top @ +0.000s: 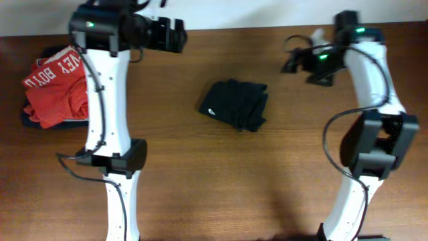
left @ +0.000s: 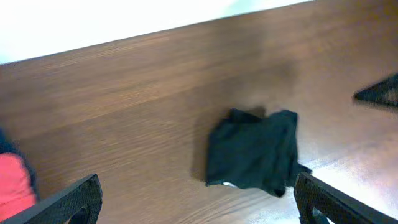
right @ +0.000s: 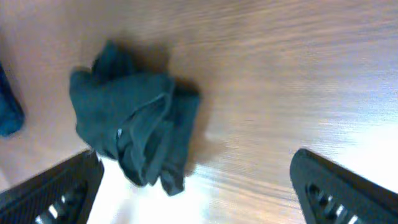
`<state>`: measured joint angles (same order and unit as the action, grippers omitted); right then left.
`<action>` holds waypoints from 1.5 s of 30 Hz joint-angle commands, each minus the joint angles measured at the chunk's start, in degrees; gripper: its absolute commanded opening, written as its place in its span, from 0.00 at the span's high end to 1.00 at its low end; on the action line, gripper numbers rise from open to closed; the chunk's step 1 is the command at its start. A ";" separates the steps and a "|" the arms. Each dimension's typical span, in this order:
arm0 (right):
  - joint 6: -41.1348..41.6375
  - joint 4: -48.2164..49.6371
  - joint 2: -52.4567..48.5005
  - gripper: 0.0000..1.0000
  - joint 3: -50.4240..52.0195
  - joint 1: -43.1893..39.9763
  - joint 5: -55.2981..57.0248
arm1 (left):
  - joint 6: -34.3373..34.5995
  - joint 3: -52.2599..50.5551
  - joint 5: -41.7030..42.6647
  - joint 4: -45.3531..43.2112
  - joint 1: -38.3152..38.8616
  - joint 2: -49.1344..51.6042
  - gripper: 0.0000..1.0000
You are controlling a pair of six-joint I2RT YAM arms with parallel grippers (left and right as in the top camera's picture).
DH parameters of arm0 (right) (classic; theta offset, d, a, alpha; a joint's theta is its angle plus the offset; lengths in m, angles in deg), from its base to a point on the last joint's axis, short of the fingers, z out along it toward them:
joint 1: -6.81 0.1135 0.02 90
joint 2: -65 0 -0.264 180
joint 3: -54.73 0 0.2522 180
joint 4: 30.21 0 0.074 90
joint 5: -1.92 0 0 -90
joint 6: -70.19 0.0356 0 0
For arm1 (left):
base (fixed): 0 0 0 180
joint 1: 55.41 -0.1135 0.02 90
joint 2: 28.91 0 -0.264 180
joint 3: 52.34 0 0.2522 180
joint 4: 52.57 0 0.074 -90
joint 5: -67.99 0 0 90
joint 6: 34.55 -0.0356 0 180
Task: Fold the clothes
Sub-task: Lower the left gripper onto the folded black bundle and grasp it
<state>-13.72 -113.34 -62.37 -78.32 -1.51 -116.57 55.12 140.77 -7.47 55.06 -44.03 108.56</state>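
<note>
Black soft fabric garment (top: 235,104) sits bunched mid brown wooden table (top: 200,181); I see left gripper (left: 199,198) and right gripper (right: 196,173) both spread wide (neither touching it).

blk clothes (top: 235,104), red shirt (top: 57,90) w/ white lettering

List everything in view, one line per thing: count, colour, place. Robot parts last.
black garment: one, black with a small white tag, bunched at the table's middle.
orange-red shirt: one, orange-red with white lettering, crumpled at the table's left end.
navy-blue garment: one, dark blue, mostly hidden under the orange-red shirt.
table: one, brown wood, under everything.
arms: two, white and black, one at each side.
left claw: one, black, open, above the table.
right claw: one, black, open, above the table.
</note>
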 commanded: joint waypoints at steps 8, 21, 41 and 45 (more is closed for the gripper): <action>-0.31 -8.28 0.63 0.01 -7.04 -12.11 3.56 | -4.57 -0.55 -8.63 2.82 13.88 9.44 0.04; -2.89 -10.38 0.63 0.01 -7.04 -14.62 5.20 | -4.02 -1.25 -17.18 1.33 26.71 18.49 0.04; -2.89 -11.69 0.63 0.01 -7.02 -14.58 5.18 | -0.02 -1.27 -27.76 -6.05 34.38 30.38 0.08; -2.89 -11.89 0.63 0.01 -7.02 -14.58 5.18 | 1.25 -1.31 -28.55 -6.86 34.38 32.28 0.07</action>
<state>-15.97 -124.92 -62.37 -84.30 -16.13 -111.89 54.44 139.46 -33.26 48.65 -9.89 138.29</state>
